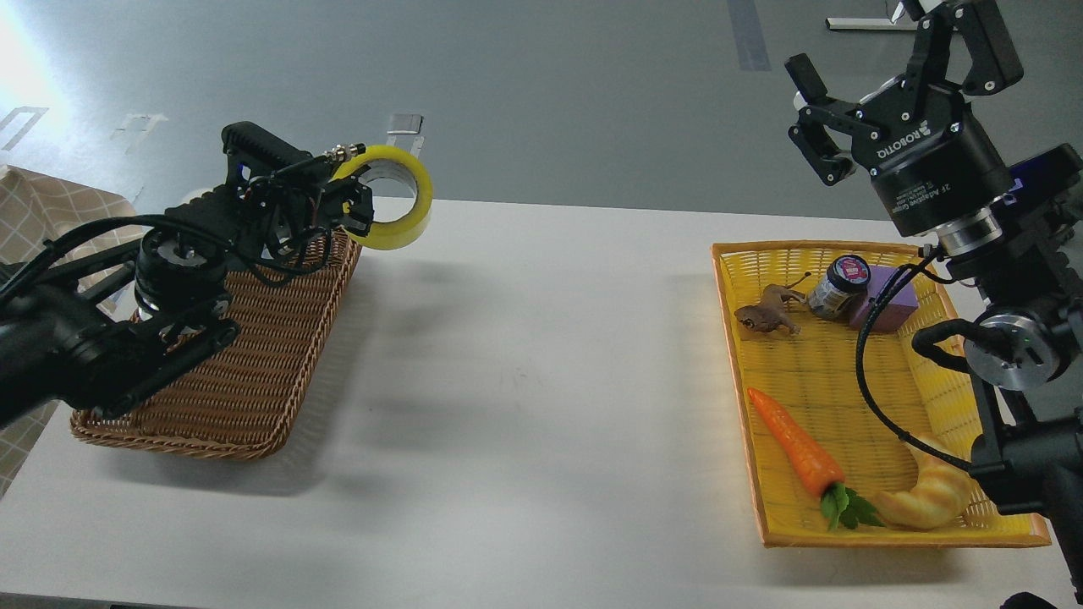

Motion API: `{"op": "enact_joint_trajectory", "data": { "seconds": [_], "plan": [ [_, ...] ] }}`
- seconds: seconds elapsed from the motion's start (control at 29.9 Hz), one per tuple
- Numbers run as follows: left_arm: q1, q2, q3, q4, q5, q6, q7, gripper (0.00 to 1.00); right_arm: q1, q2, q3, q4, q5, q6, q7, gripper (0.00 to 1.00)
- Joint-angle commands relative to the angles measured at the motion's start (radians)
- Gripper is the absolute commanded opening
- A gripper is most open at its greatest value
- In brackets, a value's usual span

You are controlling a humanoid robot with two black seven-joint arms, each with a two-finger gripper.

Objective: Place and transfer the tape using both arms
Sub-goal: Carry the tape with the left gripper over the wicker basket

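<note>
1. Task status: the tape (391, 199) is off every surface, carried in the air by the left gripper (354, 201). It hangs above the far right corner of the brown wicker basket (254, 372), at the basket's edge toward the open table (525, 355).
2. Judged progress: the pick-up appears complete. The handover to the left arm also appears done; the final placement is not yet done.
3. Left gripper state: the fingers are closed on the near-left part of the tape ring. The roll stands on edge, its open core facing the head view, and projects to the right of the fingers.
4. Right gripper (888, 72) state: the fingers stand apart and hold nothing. The unit is raised above the far end of the yellow basket (736, 338), well apart from the tape.
5. Yellow basket contents: a carrot (795, 444), a croissant (926, 495), a small jar (838, 288), a purple block (888, 300) and a brown toy animal (768, 311). No tape lies there.
6. Remaining work, as judged: carry the roll left over the brown basket with the left gripper, then set it down there.
</note>
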Motion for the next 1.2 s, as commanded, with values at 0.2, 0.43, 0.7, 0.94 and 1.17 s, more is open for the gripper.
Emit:
{"op": "enact_joint_trajectory", "data": {
  "seconds": [0.2, 0.43, 0.7, 0.94, 1.17],
  "plan": [
    [0.046, 0.159, 0.001, -0.041, 0.0, 0.013, -0.029, 0.09, 0.0, 0.0, -0.004, -0.002, 0.0, 0.0, -0.001, 1.0],
    [0.155, 0.259, -0.001, -0.041, 0.0, 0.108, -0.046, 0.13, -0.002, 0.0, -0.006, -0.003, 0.0, 0.0, -0.001, 1.0],
    [0.229, 0.346, 0.002, -0.041, -0.071, 0.132, -0.095, 0.15, -0.006, 0.0, -0.026, -0.002, 0.0, 0.0, -0.001, 1.0],
    [0.283, 0.352, 0.001, -0.035, -0.109, 0.152, -0.111, 0.16, -0.017, 0.0, -0.026, 0.006, 0.0, 0.0, -0.001, 1.0],
    [0.324, 0.338, 0.002, 0.002, -0.135, 0.186, -0.118, 0.18, -0.038, -0.005, -0.026, 0.037, 0.0, 0.0, -0.001, 1.0]
  ]
}}
